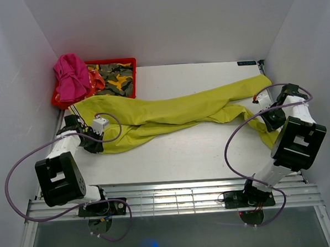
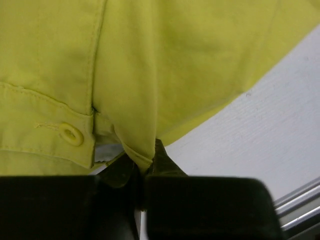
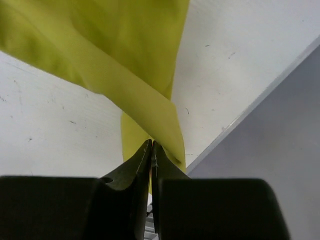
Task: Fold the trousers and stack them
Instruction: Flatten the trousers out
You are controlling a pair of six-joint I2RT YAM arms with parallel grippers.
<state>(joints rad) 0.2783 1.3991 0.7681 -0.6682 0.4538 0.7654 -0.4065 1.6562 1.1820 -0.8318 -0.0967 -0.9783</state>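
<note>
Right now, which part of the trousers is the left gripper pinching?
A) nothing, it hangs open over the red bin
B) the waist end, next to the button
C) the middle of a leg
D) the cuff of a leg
B: in the left wrist view the left gripper is closed on a fold of the trousers at the waist, right beside the button.

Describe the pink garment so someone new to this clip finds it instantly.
Look to the far left corner of the white table, where a red crate sits. The pink garment is heaped over the crate's left end. Unlike the flat camouflage cloth beside it and the lime trousers nearby, it is magenta and bunched.
</note>
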